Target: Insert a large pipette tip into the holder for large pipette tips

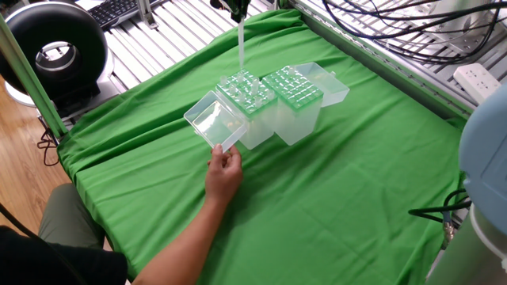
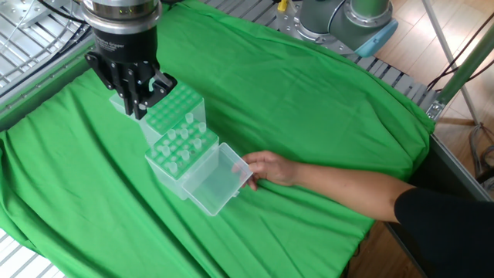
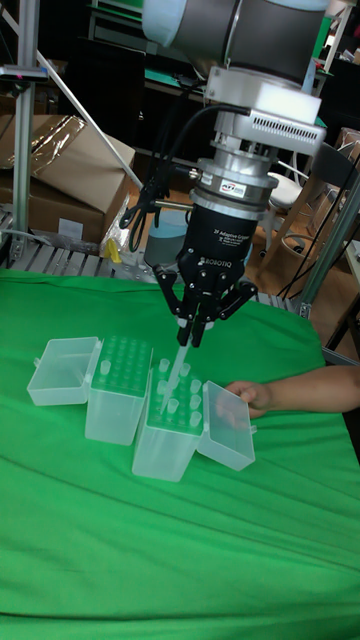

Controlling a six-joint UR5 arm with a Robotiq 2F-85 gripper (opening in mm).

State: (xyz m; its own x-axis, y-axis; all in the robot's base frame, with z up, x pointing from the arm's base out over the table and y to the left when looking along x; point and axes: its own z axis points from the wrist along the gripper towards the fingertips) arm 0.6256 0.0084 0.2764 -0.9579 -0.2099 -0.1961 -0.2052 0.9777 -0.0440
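Gripper [image 3: 193, 338] clenched on a large pipette tip [image 3: 177, 364], hanging at frame centre above two boxes; the holder for large pipette tips [image 3: 172, 423] stands directly below, hand [image 3: 245, 395] alongside.

Large pipette tip [image 3: 177, 366]: long, clear, gripped point-down in fingers [image 3: 187, 320], over boxes. Holder [image 1: 294, 89]: taller translucent box, green grid top, lid open, on bench.
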